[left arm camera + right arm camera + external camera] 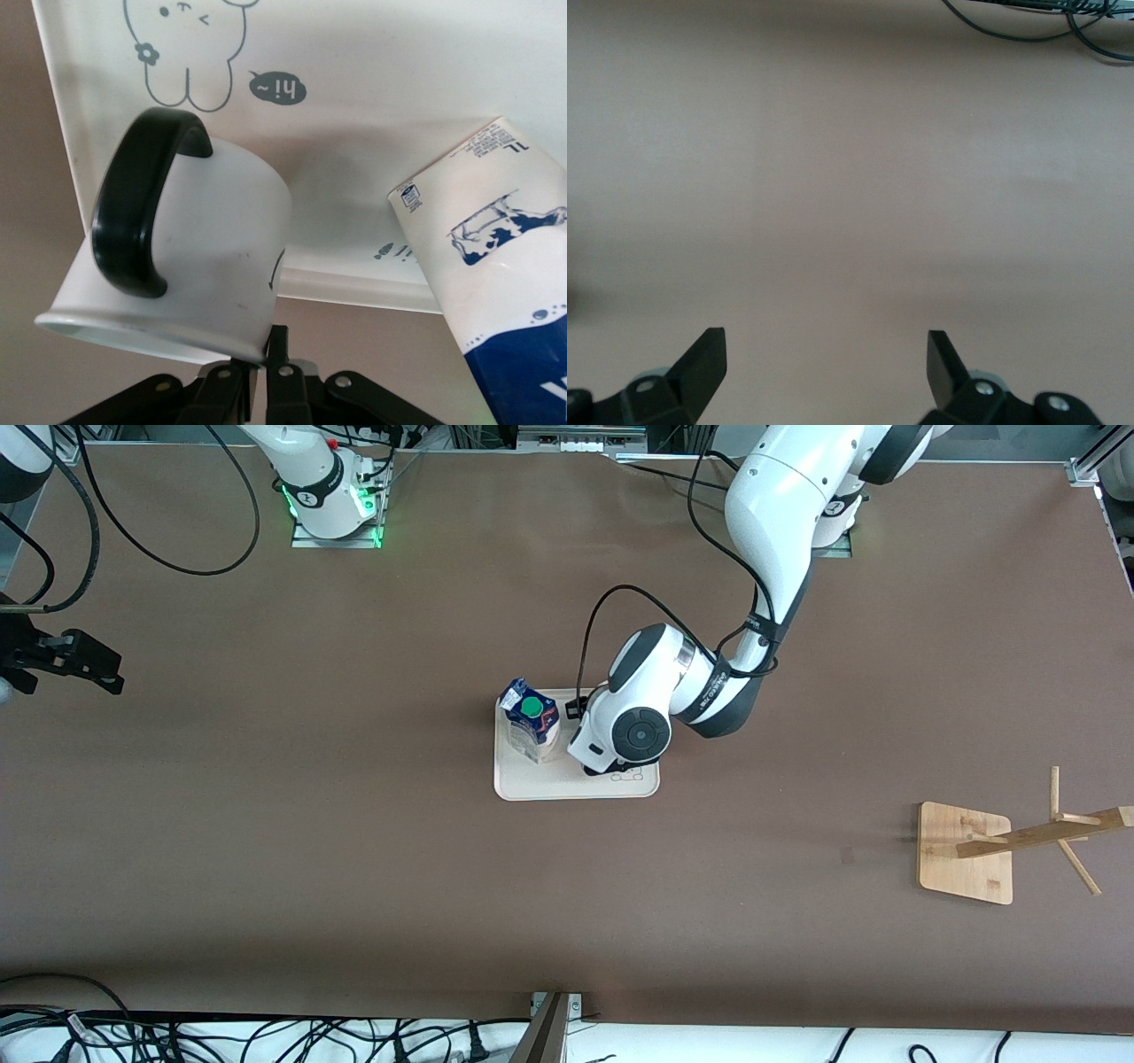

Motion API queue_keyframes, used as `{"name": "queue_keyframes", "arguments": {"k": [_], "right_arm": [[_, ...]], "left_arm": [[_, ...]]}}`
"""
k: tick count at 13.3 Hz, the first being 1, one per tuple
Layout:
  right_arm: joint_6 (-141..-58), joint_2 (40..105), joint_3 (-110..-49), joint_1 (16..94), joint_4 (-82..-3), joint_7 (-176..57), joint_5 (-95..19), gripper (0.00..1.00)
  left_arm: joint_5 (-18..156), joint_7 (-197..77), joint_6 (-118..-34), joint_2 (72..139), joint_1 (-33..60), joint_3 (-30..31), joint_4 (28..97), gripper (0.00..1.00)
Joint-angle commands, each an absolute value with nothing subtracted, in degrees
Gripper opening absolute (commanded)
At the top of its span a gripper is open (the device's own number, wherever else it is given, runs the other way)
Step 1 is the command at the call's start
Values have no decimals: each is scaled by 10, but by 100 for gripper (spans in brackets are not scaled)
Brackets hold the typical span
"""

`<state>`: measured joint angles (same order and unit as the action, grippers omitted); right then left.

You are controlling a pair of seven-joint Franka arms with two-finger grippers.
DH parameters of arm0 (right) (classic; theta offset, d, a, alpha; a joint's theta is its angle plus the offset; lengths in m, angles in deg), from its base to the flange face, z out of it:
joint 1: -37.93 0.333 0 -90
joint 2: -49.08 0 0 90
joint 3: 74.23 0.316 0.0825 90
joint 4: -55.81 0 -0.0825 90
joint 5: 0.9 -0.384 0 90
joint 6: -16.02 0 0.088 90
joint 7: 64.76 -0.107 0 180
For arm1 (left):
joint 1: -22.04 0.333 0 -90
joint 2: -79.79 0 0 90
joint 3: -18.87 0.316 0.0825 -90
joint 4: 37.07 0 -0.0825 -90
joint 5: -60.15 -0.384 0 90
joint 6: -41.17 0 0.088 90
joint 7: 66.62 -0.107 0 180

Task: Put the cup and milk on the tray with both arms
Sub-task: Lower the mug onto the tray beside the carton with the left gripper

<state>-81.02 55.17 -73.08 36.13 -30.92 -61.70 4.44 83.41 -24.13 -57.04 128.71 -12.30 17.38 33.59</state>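
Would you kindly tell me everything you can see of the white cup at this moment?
The cup is a white, glossy, ceramic-looking mug with a thick black loop handle and part of a black mark on its side. It shows only in the left wrist view; in the front view the arm hides it. The left gripper is shut on its rim. It hangs over the tray, beside the milk carton without touching it. Whether its base touches the tray cannot be told.
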Motion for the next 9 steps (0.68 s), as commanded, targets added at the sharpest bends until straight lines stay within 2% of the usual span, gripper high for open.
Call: {"name": "queue_keyframes", "arguments": {"k": [1,2,3,4,5,9], "right_arm": [[-797,547,-761,392,-303,-609,53,100],[-795,548,-761,390,-302,-609,54,100],[-788,547,-764,389,-303,-609,53,100],[-773,547,-767,389,-302,-611,52,100],[-771,548,-768,389,-302,-613,49,100],[-753,543,-770,390,-296,-599,4,100]], "left_arm": [[842,-234,-567,1296,-122,181,339,4],[840,-234,-566,1296,-117,181,339,13],[839,-234,-566,1296,-112,181,340,38],[838,-237,-566,1295,-109,181,340,93],[838,-242,-566,1294,-109,181,340,100],[836,-239,-559,1287,-107,182,333,100]]}}
